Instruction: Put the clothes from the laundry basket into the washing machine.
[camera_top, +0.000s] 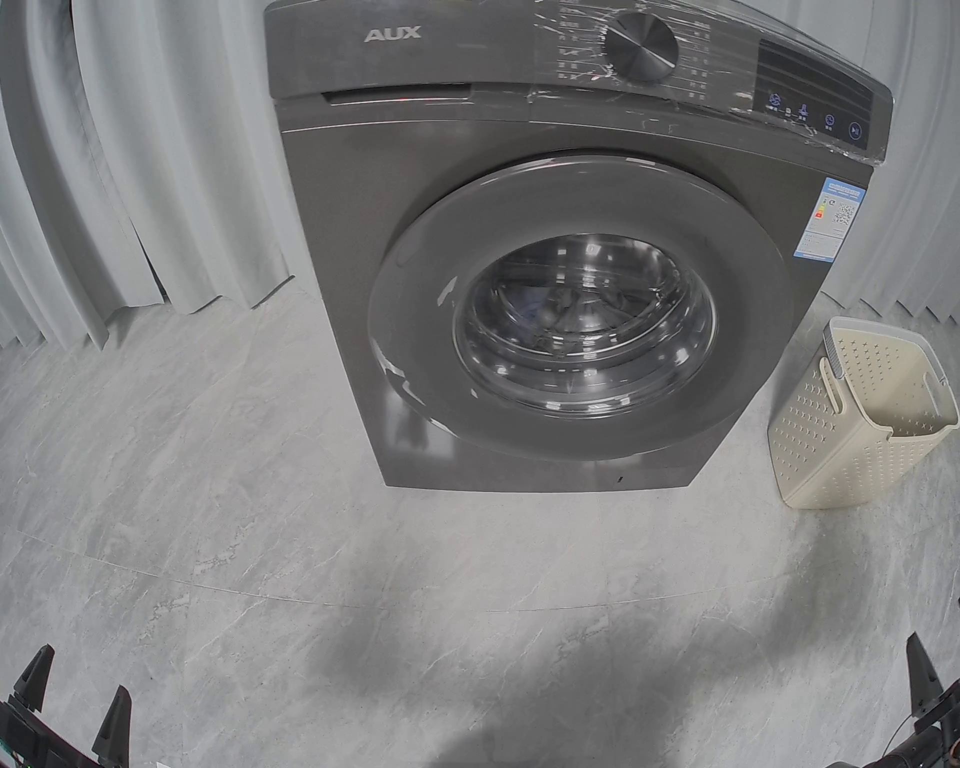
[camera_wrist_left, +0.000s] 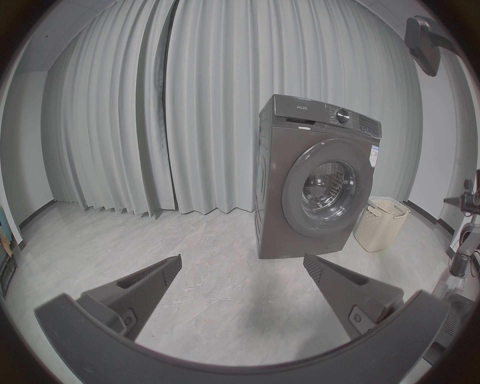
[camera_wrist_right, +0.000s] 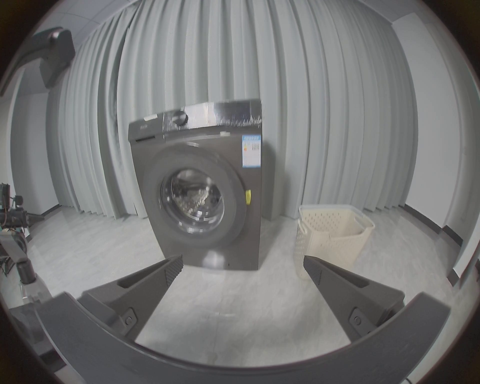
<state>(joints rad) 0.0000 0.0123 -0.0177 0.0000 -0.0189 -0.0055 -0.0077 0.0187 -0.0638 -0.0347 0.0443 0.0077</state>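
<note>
- The grey washing machine (camera_top: 560, 180) stands on the floor (camera_top: 200, 480) by the curtains (camera_top: 150, 150) — its round door (camera_top: 420, 300) is shut.
- The cream laundry basket (camera_top: 815, 440) sits on the floor just beside it, on the right.
- The left gripper (camera_wrist_left: 241, 257) is wide open and holds nothing.
- The right gripper (camera_wrist_right: 242, 257) is wide open too — nothing in it.

The laundry basket (camera_top: 805, 440) is hiding its own bottom behind its walls, so its contents cannot be told. Reflections are clouding the door glass (camera_top: 585, 320) of the washing machine (camera_top: 400, 250). The head view's lower edge is cutting off the left hand (camera_top: 82, 672) and right hand (camera_top: 928, 690), showing just fingertips.
</note>
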